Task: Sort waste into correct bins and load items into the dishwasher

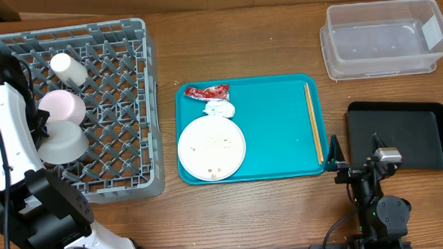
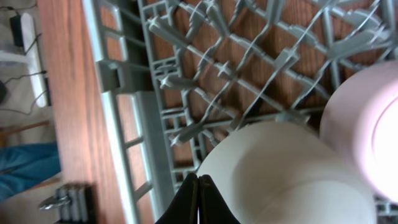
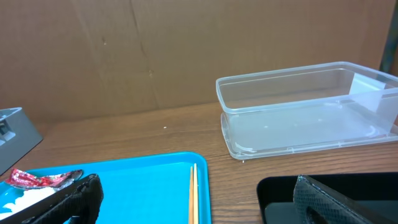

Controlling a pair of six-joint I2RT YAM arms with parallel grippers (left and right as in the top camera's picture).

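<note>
The grey dish rack point(image 1: 125, 106) holds a small white cup point(image 1: 68, 68), a small pink bowl point(image 1: 62, 106) and a white bowl point(image 1: 62, 141). My left gripper point(image 2: 199, 190) is shut and empty, its tips beside the rim of the white bowl point(image 2: 280, 168); the small pink bowl point(image 2: 367, 124) is to its right. On the teal tray point(image 1: 281, 130) lie a red wrapper point(image 1: 207, 92), a white tissue point(image 1: 219, 108), a white plate point(image 1: 211, 147) with crumbs and the chopsticks point(image 1: 313, 121). My right gripper point(image 1: 355, 160) is open and empty, raised between the teal tray and the black tray point(image 1: 403, 133).
The clear tub point(image 1: 385, 37) stands at the back right, and shows in the right wrist view point(image 3: 305, 106) beyond the chopsticks point(image 3: 193, 193) and the wrapper point(image 3: 37, 178). The left arm covers the rack's left side. Bare wood lies between rack and teal tray.
</note>
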